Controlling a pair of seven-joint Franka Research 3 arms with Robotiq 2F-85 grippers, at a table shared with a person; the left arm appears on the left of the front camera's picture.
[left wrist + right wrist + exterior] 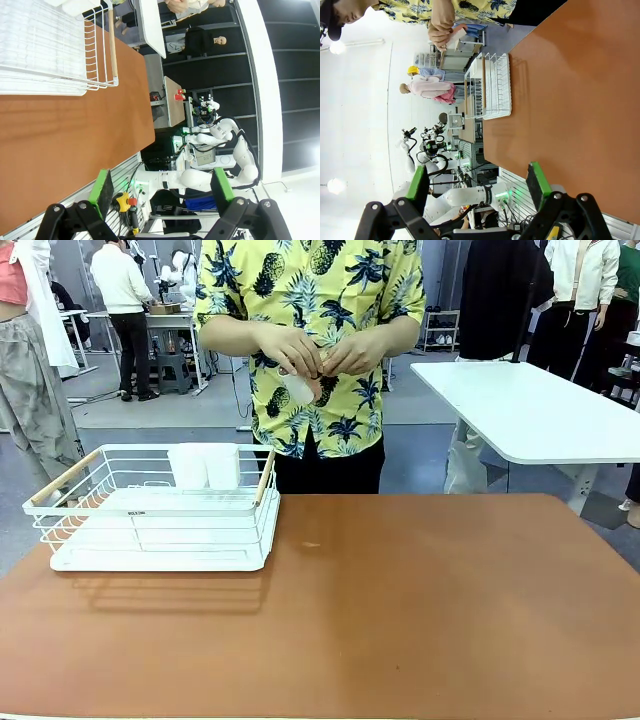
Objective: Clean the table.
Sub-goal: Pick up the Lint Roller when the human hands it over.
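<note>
The reddish-brown table (400, 610) stretches across the front view, with a small pale spot (311, 545) near its middle. A person in a yellow pineapple shirt stands at the far side, both hands (315, 352) holding a small white and pinkish thing (300, 388) at chest height. My left gripper (162, 187) is open, with nothing between its green pads, and hangs over the table's edge (65, 145). My right gripper (477, 182) is also open and bare, above the tabletop (570, 90). The person's hands (442, 32) appear far off in the right wrist view.
A white wire rack (150, 525) with wooden handles stands at the table's left, holding white cups (205, 468) at its back. It also appears as the rack (50, 45) and the rack (492, 85). A white table (540, 410) stands behind on the right.
</note>
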